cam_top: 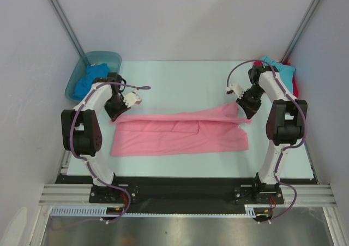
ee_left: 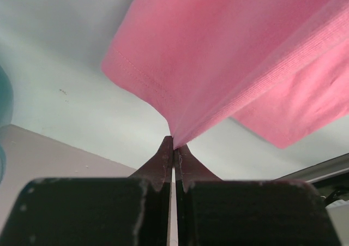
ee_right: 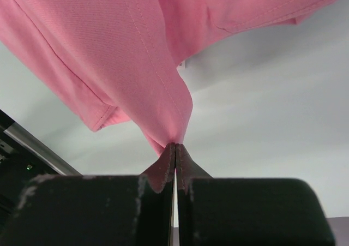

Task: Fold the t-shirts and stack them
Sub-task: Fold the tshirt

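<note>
A pink t-shirt (cam_top: 180, 134) lies spread across the middle of the table, its far edge lifted into a taut ridge between my two grippers. My left gripper (cam_top: 115, 117) is shut on the shirt's left far corner; the left wrist view shows pink cloth (ee_left: 229, 55) pinched at the fingertips (ee_left: 174, 143). My right gripper (cam_top: 244, 115) is shut on the right far corner, with cloth (ee_right: 136, 49) bunched at its tips (ee_right: 175, 146). A royal blue t-shirt (cam_top: 91, 76) sits in the tub. A turquoise t-shirt (cam_top: 279, 67) and a red t-shirt (cam_top: 295, 82) lie at the far right.
A blue-green translucent tub (cam_top: 91, 71) stands at the table's far left corner. Grey walls close in on both sides. The light table (cam_top: 180, 82) runs behind the shirt, and a black rail crosses the near edge.
</note>
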Available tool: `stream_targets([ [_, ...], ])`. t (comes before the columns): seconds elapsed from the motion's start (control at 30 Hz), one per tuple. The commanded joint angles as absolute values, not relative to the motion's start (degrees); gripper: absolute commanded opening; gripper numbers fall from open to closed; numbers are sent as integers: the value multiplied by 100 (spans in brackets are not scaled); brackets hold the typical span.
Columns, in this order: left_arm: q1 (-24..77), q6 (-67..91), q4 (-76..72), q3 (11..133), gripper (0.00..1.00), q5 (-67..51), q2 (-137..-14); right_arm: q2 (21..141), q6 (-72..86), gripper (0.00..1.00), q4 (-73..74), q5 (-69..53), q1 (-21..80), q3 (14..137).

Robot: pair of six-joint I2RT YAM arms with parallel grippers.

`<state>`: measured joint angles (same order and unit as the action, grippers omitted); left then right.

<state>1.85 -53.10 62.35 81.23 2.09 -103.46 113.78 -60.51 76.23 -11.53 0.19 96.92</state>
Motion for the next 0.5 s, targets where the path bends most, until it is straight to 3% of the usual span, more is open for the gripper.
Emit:
stream_targets([
  [0.0, 62, -5537, 6416, 8288, 0, 237, -10371, 11144, -6223, 0, 8640, -809, 157, 9624],
  [0.47, 53, -5783, 6759, 8323, 0, 106, -10327, 11039, -6354, 0, 8684, -431, 150, 9466],
])
